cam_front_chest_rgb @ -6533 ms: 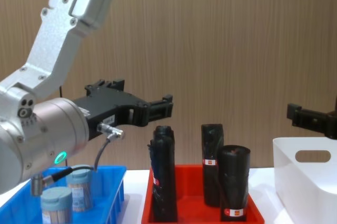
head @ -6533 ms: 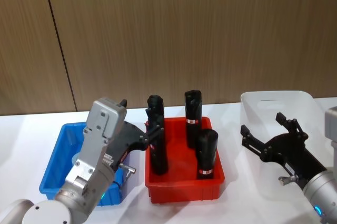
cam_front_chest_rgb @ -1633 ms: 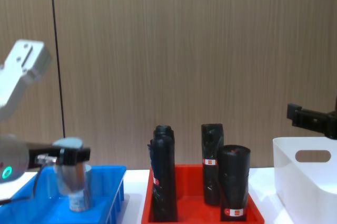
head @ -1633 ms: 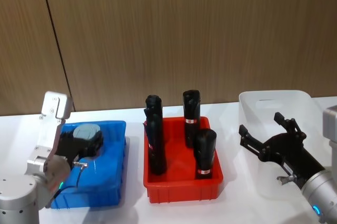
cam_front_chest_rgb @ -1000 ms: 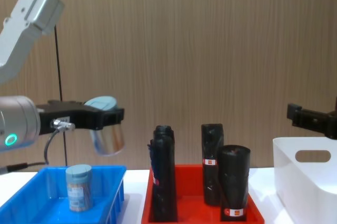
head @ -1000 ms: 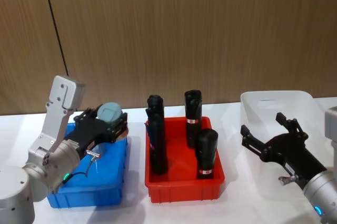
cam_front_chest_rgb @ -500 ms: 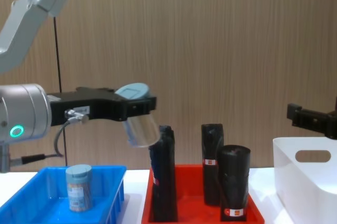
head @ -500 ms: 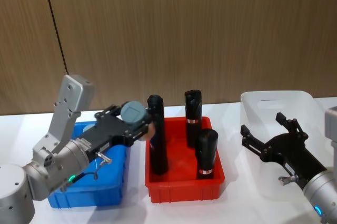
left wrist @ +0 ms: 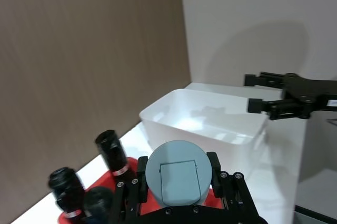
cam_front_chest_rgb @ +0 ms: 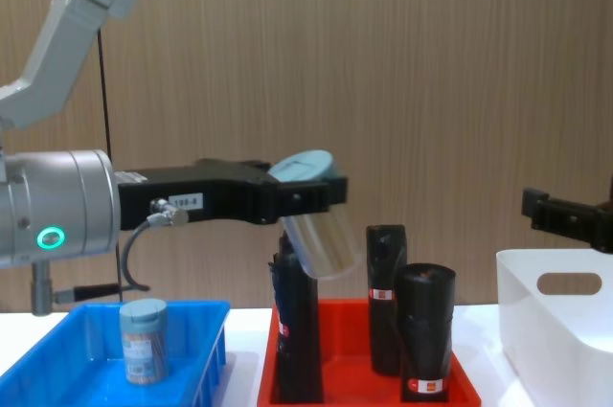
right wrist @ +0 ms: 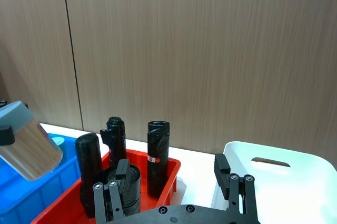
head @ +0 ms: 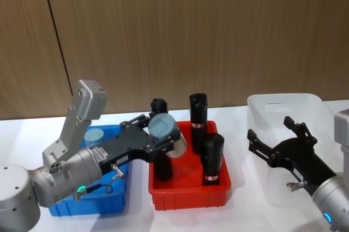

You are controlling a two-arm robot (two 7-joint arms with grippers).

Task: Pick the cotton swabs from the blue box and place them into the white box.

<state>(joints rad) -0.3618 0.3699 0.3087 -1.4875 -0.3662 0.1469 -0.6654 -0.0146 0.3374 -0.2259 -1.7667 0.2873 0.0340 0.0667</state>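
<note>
Blue plastic forms the shallow rectangular blue box [cam_front_chest_rgb: 59, 361] at the far left, with sloped walls and a rim. One cotton-swab jar [cam_front_chest_rgb: 144, 342], a small clear plastic cylinder with a pale grey-blue round lid, stands upright inside it, not yet picked.

To its right, the left gripper [head: 163, 138] is clamped on a second cotton-swab jar [cam_front_chest_rgb: 324, 239], its black fingers bearing on the jar's sides just below the lid. This jar hangs in the air over the near-left part of the red plastic tray [head: 191, 198], at about the height of the tops of the tall black cylinders [head: 214, 155] that stand in the tray. The jar is judged to pass on the near side of these cylinders on its way across. The jar is tilted, lid uppermost and base slanting down towards the right, probably because it follows the angle of the wrist. The right wrist view shows its clear wall packed with pale swab sticks lying lengthwise. The left wrist view shows the flat lid face-on, with a squarish flap moulded into it.

Farther right, on the white table [head: 245, 215], stands the white box [cam_front_chest_rgb: 554, 345], a taller plastic bin with rounded corners and an oval handle cutout. It looks empty and lies well apart from the carried jar. The right gripper [head: 270, 129] hovers at this box with its black fingers spread wide and nothing between them, apparently idle.
</note>
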